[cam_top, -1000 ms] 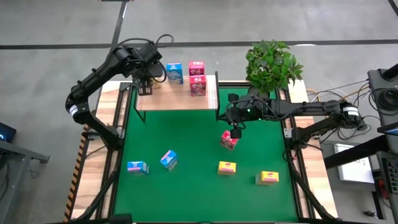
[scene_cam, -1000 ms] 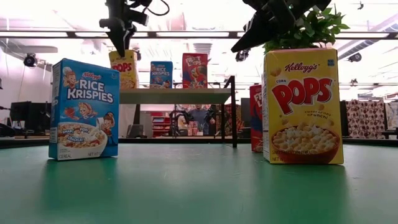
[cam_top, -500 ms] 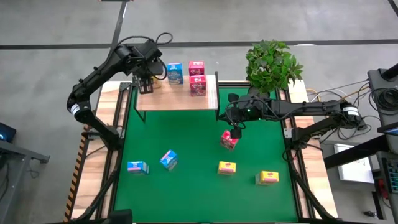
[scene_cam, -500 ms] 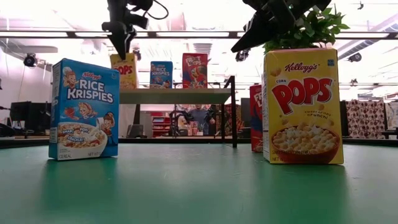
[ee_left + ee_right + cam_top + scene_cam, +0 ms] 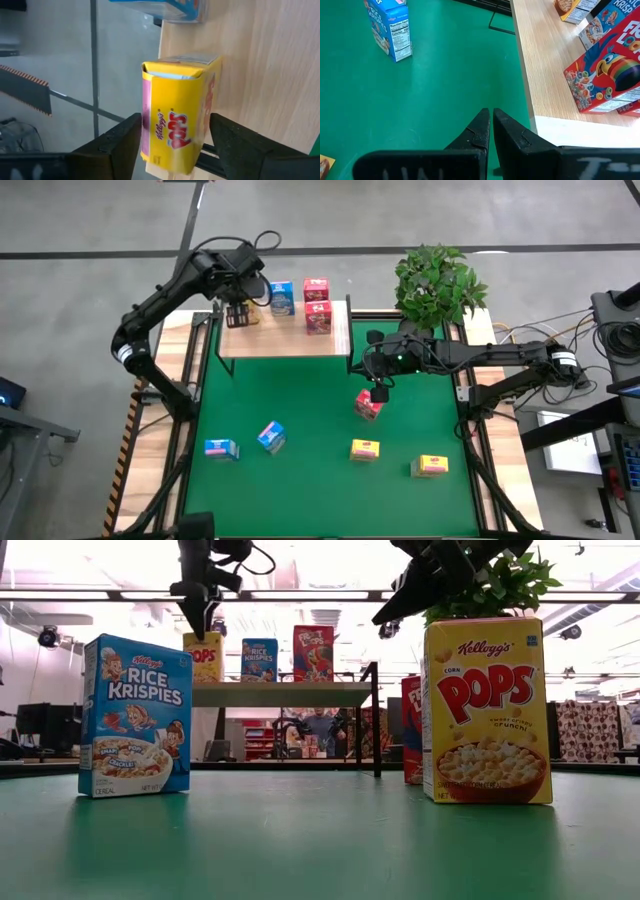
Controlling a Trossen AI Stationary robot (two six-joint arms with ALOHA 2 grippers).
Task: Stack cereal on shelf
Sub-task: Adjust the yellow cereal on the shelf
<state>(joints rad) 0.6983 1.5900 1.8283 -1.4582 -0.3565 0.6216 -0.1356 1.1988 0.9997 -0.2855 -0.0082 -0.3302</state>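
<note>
**Left gripper straddles a yellow cereal box on the shelf; right gripper hangs closed over the mat**

Seen from above, a green mat (image 5: 320, 420) covers the table. At its far edge stands a light wooden shelf (image 5: 285, 342) with thin black posts.

The left gripper (image 5: 237, 313) is over the shelf's far left corner. In its wrist view a yellow box (image 5: 181, 120) stands upright on the wood between the two dark fingers (image 5: 120, 140). The jaws are spread, with a sliver of space showing on each side of the box, so they are not pressing it.

Further along the shelf stand a blue box (image 5: 282, 297) and two pink-red boxes (image 5: 317, 306), one just behind the other.

The right gripper (image 5: 378, 390) hangs above the mat near the shelf's front right post, its jaws pressed together and holding nothing. A third pink-red box (image 5: 367, 406) sits on the mat directly beneath it.

Nearer the front of the mat lie two blue boxes (image 5: 245, 443) on the left and two yellow boxes (image 5: 398, 457) on the right. A leafy potted plant (image 5: 438, 280) stands at the table's far right corner.
</note>
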